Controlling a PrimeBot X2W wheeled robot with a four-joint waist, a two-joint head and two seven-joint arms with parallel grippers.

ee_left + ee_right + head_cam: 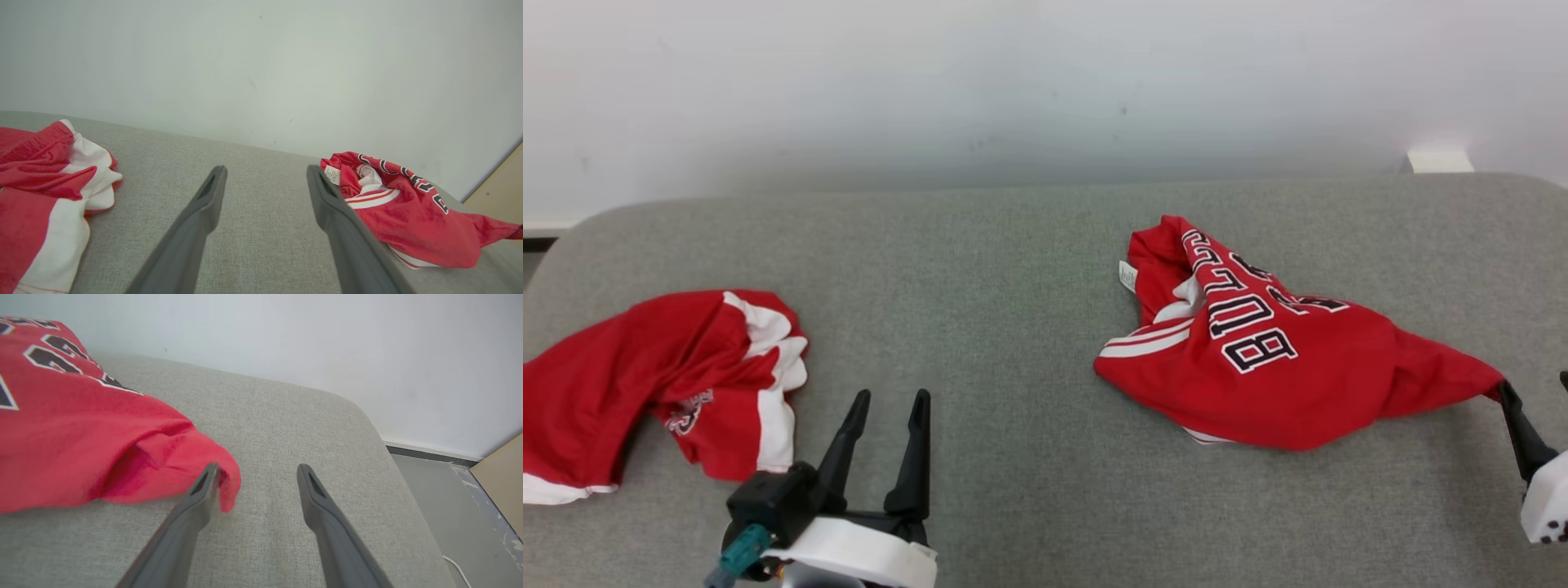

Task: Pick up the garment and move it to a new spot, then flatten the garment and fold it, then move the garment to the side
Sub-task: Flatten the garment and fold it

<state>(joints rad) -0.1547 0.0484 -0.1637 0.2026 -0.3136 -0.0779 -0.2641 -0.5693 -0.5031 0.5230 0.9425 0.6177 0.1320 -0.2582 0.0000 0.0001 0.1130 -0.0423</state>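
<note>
The garment [1274, 359] is a crumpled red jersey with dark lettering and white trim, lying on the right half of the grey cushioned surface [1013, 269]. One corner is drawn out in a point toward my right gripper [1535, 396] at the right edge. In the right wrist view, my right gripper [258, 468] is open, and the garment [81, 433] has its red tip resting against the left finger, not pinched. My left gripper [892, 396] stands open with nothing in it at the lower left. The left wrist view shows my left gripper [266, 169] with the garment [408, 220] to its right.
A second red garment with white panels [662, 384] lies crumpled at the left edge, close to my left gripper. A pale wall [1045, 90] runs behind the surface. The surface's rounded right end drops to the floor [441, 506], where a tan board [502, 473] stands.
</note>
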